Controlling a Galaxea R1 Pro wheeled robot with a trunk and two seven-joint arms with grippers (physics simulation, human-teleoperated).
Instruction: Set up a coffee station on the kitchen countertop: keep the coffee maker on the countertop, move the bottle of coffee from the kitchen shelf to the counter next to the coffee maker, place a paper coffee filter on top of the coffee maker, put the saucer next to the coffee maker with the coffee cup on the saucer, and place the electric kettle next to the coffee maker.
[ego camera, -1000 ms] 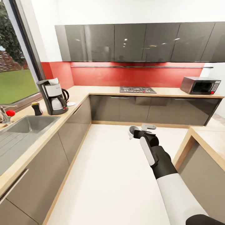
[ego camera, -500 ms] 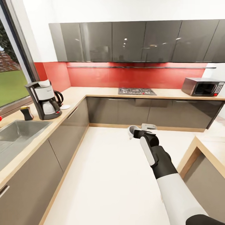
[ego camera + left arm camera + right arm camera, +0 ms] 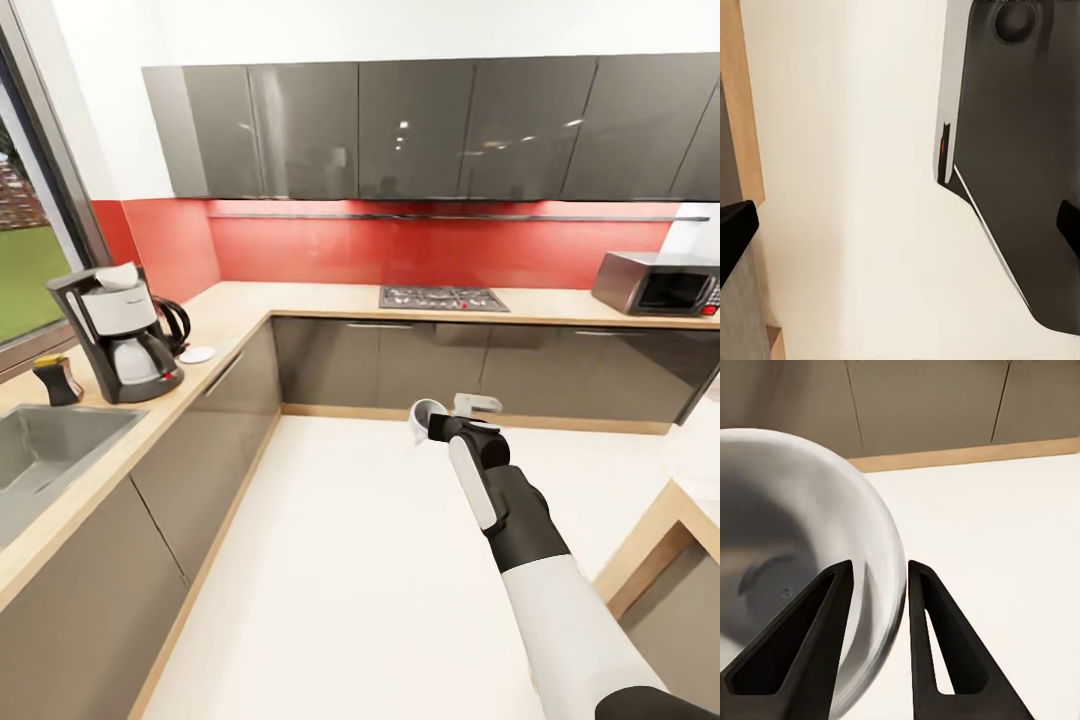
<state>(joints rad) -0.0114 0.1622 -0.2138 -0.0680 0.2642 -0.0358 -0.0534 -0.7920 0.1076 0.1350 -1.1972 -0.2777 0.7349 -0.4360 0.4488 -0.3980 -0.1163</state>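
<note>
From the head camera, the right gripper (image 3: 432, 424) is held out over the white floor (image 3: 330, 560) with the coffee cup (image 3: 424, 417) pinched at its rim, and the job now is to carry it level to the saucer (image 3: 196, 354), which lies well off to the gripper's left on the countertop (image 3: 225, 312), just to the right of the coffee maker (image 3: 112, 334) and the electric kettle (image 3: 174, 322) behind it. I would keep the cup's mouth up and the wrist steady while the base swings round, then come down over the saucer from above. The left wrist camera looks down at the floor and a dark panel of the robot's body (image 3: 1020, 150); dark finger ends sit at either edge of that picture, set wide apart, holding nothing. In the right wrist camera the 2 fingers (image 3: 937, 645) clamp the cup's wall (image 3: 881, 585), 1 inside and 1 outside. Compared with 1 second ago, the whole view has moved forward: the sink tap has gone out of frame.
</note>
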